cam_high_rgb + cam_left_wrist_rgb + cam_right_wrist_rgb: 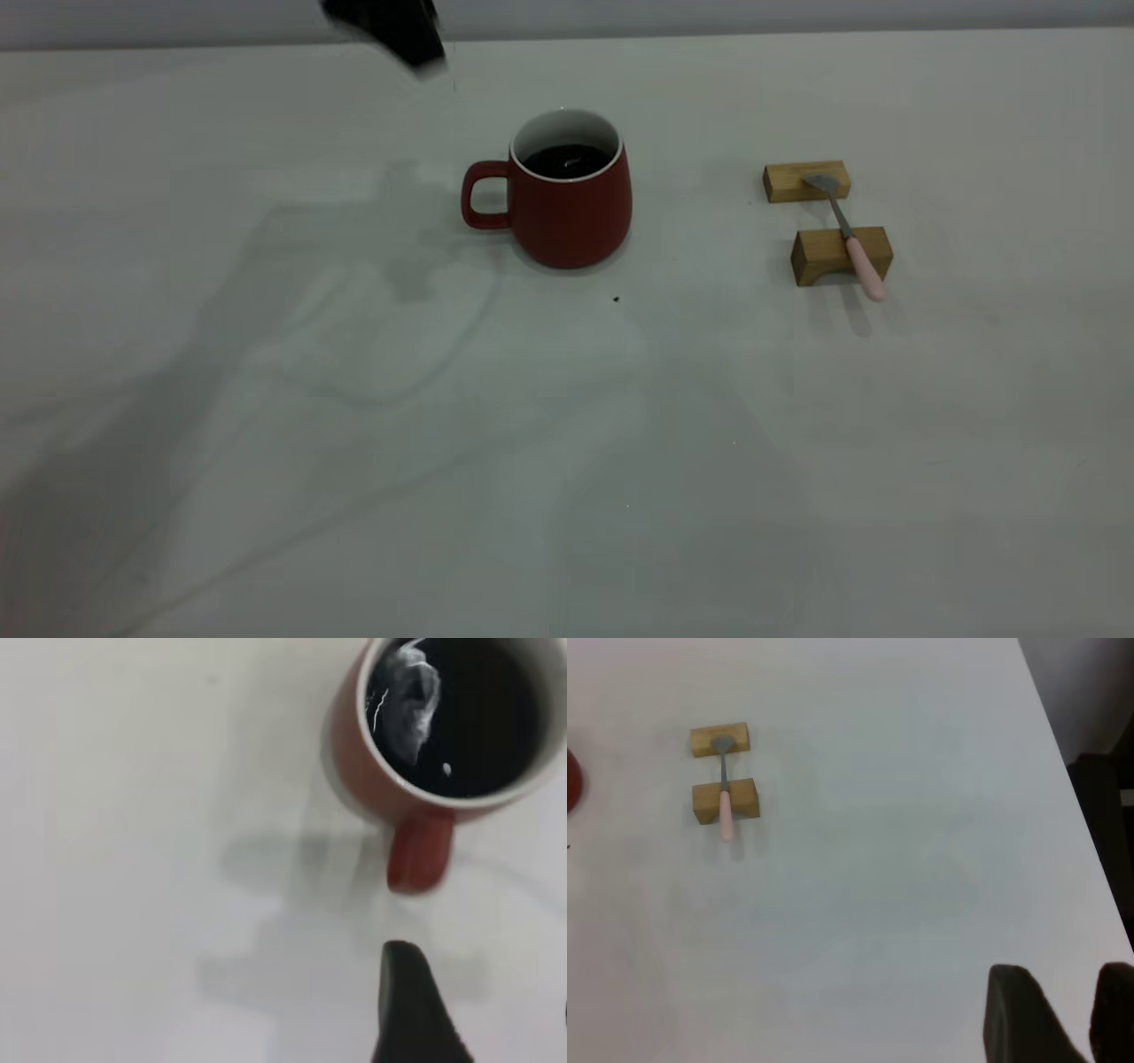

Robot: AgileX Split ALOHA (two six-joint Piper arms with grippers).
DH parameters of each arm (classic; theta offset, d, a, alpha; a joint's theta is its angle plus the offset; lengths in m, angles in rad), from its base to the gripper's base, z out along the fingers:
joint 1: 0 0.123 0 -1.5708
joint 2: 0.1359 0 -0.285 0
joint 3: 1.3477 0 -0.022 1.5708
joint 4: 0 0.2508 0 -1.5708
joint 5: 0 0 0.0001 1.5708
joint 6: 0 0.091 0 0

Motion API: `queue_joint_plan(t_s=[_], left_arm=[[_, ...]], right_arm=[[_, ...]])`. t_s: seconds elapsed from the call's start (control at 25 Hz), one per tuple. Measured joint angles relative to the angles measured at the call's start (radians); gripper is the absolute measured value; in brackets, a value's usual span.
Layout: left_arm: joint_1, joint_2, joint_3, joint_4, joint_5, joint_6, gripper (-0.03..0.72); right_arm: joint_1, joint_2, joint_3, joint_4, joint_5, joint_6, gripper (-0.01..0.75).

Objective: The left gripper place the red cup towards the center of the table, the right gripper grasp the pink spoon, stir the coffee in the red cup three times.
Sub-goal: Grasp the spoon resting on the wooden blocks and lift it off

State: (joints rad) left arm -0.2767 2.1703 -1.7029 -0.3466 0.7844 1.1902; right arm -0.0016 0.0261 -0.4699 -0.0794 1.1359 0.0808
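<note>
Left gripper [390, 31]: you have it raised above the far side of the table [266, 443], up and left of the cup and touching nothing. Only one finger [412, 1010] shows in its wrist view, but the fingers stand open.
Red cup [558, 199]: it stands upright near the table's middle, handle turned to the left arm's side, free of any grip. Judged from that, your placing step looks done.
Coffee [567, 159]: dark and well below the rim, so stirring has some margin.
Pink spoon [849, 235]: it bridges two wooden blocks [842, 255], well right of the cup. That lifts the handle clear so fingers can close around it.
Right gripper [1063, 1010]: far from the spoon, empty, fingers parted.
</note>
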Motion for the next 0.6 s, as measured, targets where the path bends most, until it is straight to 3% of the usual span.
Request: queue_joint_plan(t_s=[0.36,0.6], left_arm=[[0.001,-0.444,0.000,0.259,0.369,-0.738,0.482],[0.001,-0.642,0.069,0.330,0.384,-1.009,0.482]], right_arm=[[0.000,0.000,0.000,0.000,0.000,0.000,0.237],[0.000,0.000,0.000,0.000,0.000,0.000,0.237]])
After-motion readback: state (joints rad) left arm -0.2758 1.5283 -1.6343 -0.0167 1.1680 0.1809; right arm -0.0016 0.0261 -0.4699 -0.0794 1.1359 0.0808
